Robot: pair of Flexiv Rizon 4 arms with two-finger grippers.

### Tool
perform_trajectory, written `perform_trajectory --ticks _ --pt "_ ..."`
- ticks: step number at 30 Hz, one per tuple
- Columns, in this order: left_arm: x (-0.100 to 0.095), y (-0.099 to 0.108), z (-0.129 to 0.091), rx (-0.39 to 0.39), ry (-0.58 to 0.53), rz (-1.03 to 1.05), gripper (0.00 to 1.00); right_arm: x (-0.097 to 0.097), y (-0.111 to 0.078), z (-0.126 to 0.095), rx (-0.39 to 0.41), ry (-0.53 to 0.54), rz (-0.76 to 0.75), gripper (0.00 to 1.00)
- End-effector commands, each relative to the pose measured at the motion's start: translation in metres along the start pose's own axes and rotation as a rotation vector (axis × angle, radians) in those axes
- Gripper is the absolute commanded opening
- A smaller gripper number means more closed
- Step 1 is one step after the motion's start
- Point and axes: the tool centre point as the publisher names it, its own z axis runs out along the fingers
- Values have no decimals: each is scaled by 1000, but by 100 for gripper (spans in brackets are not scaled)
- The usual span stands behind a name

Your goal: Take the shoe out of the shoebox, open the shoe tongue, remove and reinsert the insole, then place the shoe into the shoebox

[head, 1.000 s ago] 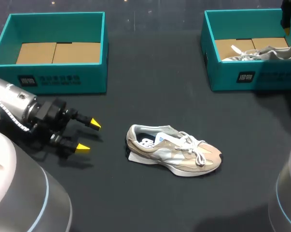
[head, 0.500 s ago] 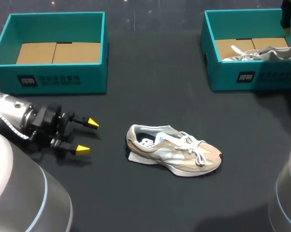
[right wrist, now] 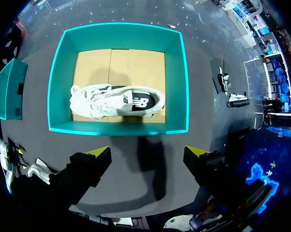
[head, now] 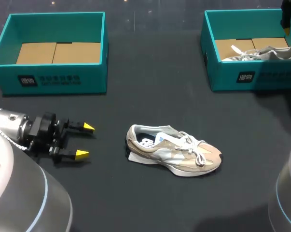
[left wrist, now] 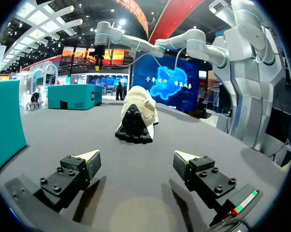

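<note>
Black table (head: 150,87), matte surface

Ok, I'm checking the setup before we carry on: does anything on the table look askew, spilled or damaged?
Nothing spilled or damaged. The beige shoe stands upright on the table, apart from the open left tool. Only oddity: the white shoe in the right box has its laces loose.

Beige-and-grey shoe (head: 174,155) (white laces (head: 197,151)) sits on a black table (head: 150,87)
</note>
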Motion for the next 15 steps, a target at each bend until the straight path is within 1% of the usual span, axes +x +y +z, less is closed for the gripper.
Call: perform_trajectory --ticks 1,8,15 --pt "5 1 4 -6 -17 4 100 0 -1 0 -1 0 0 100" --pt "0 -1 13 -11 -21 15 100 0 -1 0 -1 0 0 100" --pt "-6 -8 26 -15 18 32 100 0 -1 0 -1 0 0 100"
